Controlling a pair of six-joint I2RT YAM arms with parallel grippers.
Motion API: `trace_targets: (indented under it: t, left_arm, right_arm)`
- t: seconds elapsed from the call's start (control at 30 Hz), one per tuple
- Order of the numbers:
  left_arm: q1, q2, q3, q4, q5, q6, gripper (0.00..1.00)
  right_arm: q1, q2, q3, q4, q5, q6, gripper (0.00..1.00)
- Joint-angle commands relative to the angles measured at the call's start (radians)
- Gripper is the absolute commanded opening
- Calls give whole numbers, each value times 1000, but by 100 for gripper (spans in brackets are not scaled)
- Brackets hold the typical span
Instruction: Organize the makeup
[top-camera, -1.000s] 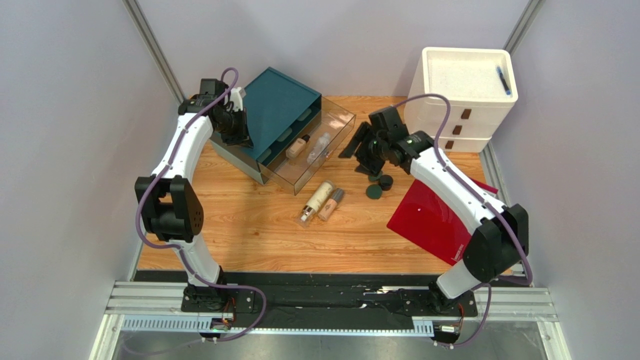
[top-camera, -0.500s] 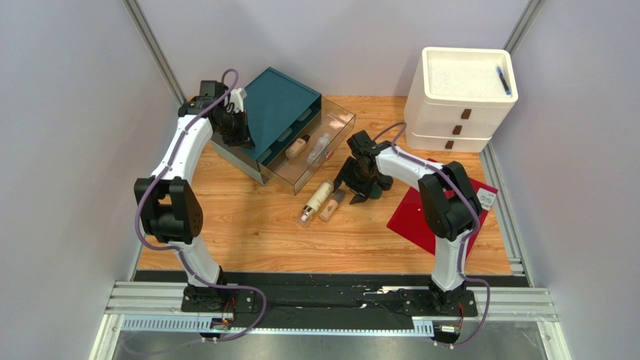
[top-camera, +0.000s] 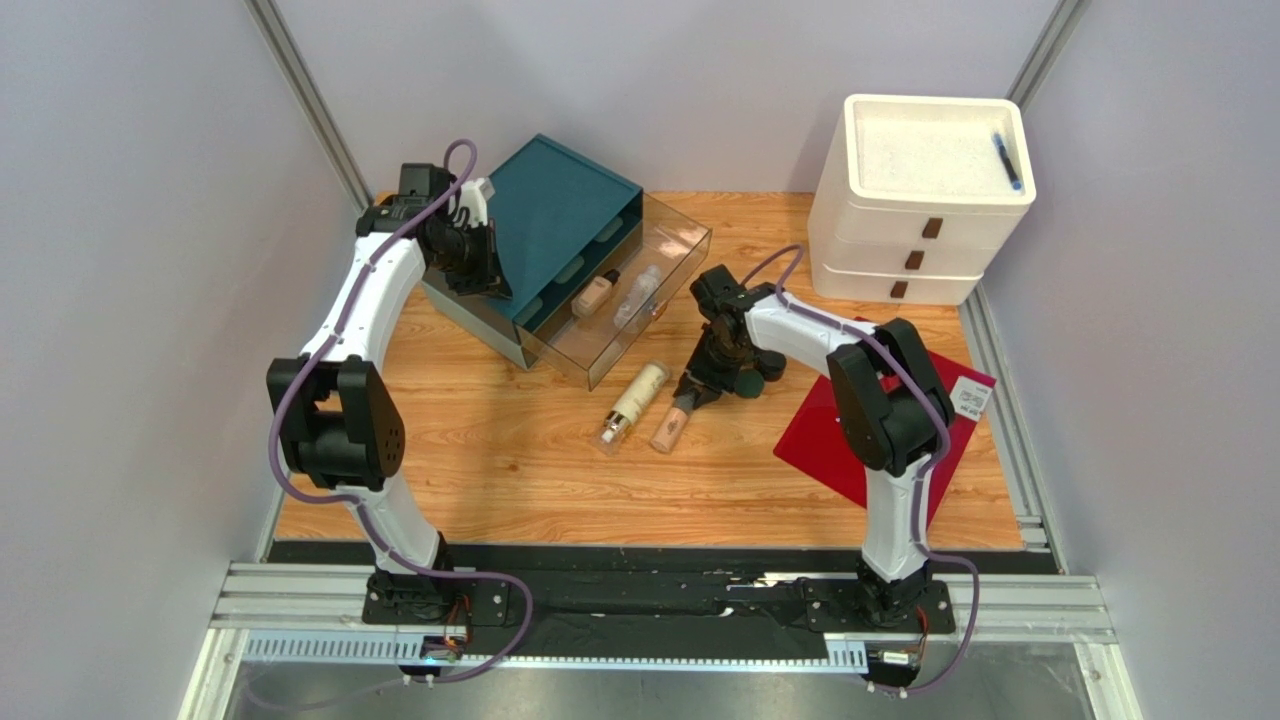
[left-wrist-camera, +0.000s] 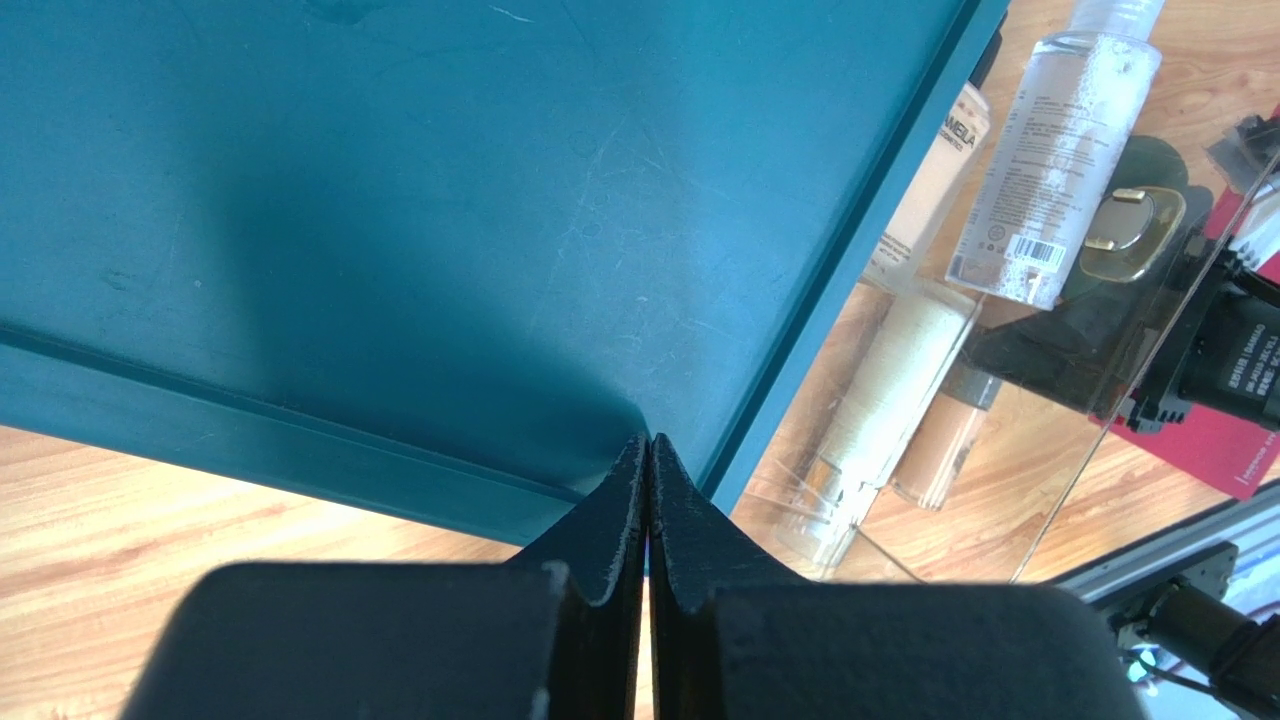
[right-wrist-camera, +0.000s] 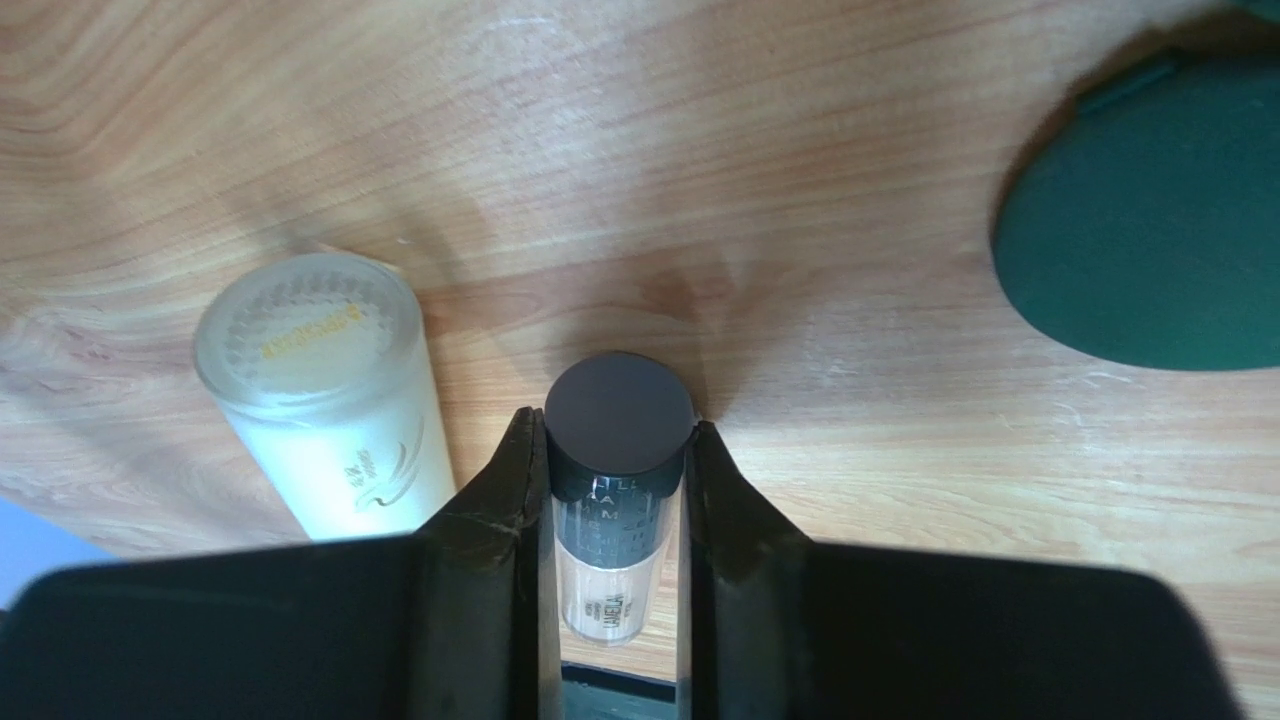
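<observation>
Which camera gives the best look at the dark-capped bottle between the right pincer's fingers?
Right wrist view: the dark-capped bottle sits centred and close, the right pincer clamping its cap from both sides. Top external shows it small, its cap end under the pincer. Left wrist catches it only dimly through the clear drawer.

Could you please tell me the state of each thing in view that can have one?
left gripper: shut, empty, at the teal organizer's edge.
right gripper: shut on the dark-capped bottle.
dark-capped bottle: lying on the table, gripped at its cap.
clear drawer: pulled open.
white drawer unit: all three drawers shut.
cream bottle: lying on its side, free.
green compact: flat on the table.
</observation>
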Motion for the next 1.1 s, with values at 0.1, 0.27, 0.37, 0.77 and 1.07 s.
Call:
trace_targets:
  t: [0.1,0.27,0.37,0.77,1.07]
  left_arm:
    - [-14,98,-92,-216,-98,43,0]
    - [-14,101,-95,-215,-99,42,0]
    - [-14,104,-106,-212,-104,43,0]
    - [-14,112,-115,-207,-103,43,0]
    - [-14,98,-131,-207,-101,43,0]
  right_arm:
    - [5,-169,-24,-72,80,-72,0]
    - [6,-307,47,-69,145,-130,0]
    - [5,-345,157,-49,162,-158,0]
    - [35,-99,561,62,47,-166,0]
    - [101,105,769,1,27,-143,6]
